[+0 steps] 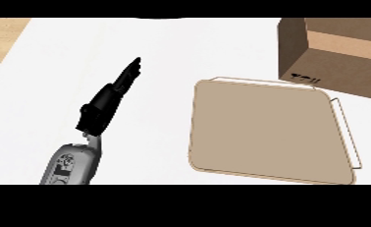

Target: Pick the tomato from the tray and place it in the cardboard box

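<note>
Tomato is not to be seen on the tray [268,127] right of the straight-fingered, empty left hand [109,100], nor elsewhere, so the step in hand cannot be judged and locating it is called for next, the cardboard box [326,56] standing beyond.

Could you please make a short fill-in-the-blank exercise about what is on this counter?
1. The tan tray holds ____ tomato.
2. The cardboard box stands at the view's upper ____ corner.
3. The only hand in view is the robot's ____ hand.
4. That hand's fingers are ____, not curled.

Missing words: no; right; left; straight
</note>
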